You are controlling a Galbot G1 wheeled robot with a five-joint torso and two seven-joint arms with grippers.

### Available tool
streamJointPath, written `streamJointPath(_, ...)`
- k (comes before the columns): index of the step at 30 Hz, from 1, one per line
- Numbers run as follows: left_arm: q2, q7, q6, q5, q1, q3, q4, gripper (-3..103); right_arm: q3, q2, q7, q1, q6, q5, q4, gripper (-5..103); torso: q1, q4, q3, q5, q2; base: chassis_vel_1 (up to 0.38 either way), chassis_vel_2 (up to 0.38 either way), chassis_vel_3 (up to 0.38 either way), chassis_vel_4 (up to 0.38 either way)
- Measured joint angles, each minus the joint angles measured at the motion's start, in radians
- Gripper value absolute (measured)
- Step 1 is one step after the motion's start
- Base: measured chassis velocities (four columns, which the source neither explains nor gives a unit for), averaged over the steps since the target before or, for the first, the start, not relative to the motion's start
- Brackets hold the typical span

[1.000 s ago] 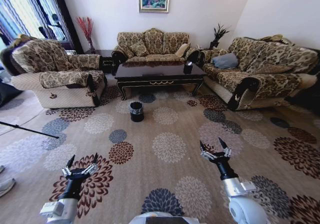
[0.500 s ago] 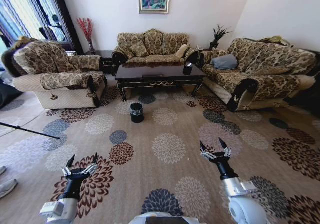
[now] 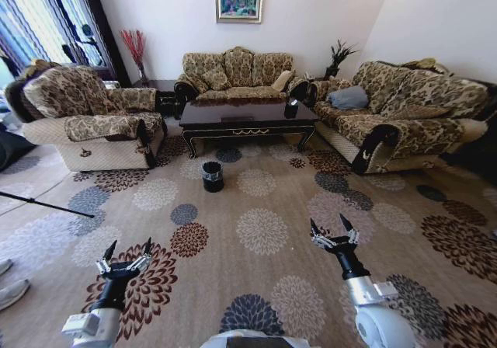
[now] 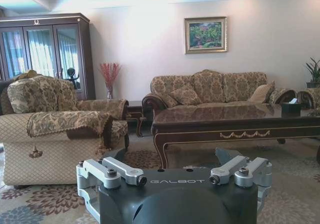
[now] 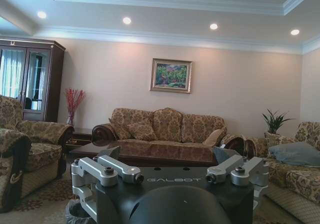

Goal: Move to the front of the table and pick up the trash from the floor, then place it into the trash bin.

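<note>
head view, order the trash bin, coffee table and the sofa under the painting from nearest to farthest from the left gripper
From the left gripper, low on the robot's left with open fingers:
1. Trash bin, on the carpet ahead, in front of the table's left end.
2. Coffee table, behind the bin, mid-room.
3. Sofa, against the back wall beyond the table.

The floor [image 3: 264, 208] carries the table [image 3: 247, 116] and, before it, the trash bin [image 3: 212, 175]

One table [image 3: 247, 116], one trash bin [image 3: 213, 175], three sofas and two robot hands, left [image 3: 124, 259] and right [image 3: 334, 234].
</note>
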Motion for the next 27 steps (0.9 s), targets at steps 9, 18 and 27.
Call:
streamJointPath(9,0.0,0.0,0.0,0.0,0.0,0.0,0.0,100,0.0,0.0,0.0,0.0,0.0,0.0,0.0,100,0.02,0.0,0.025,0.0,0.046,0.0,0.0,0.0,0.0)
streamJointPath(18,0.0,0.0,0.0,0.0,0.0,0.0,0.0,100,0.0,0.0,0.0,0.0,0.0,0.0,0.0,100,0.034,0.0,0.042,0.0,0.076,0.0,0.0,0.0,0.0)
streamJointPath(27,0.0,0.0,0.0,0.0,0.0,0.0,0.0,100,0.0,0.0,0.0,0.0,0.0,0.0,0.0,100,0.033,0.0,0.042,0.0,0.074,0.0,0.0,0.0,0.0)
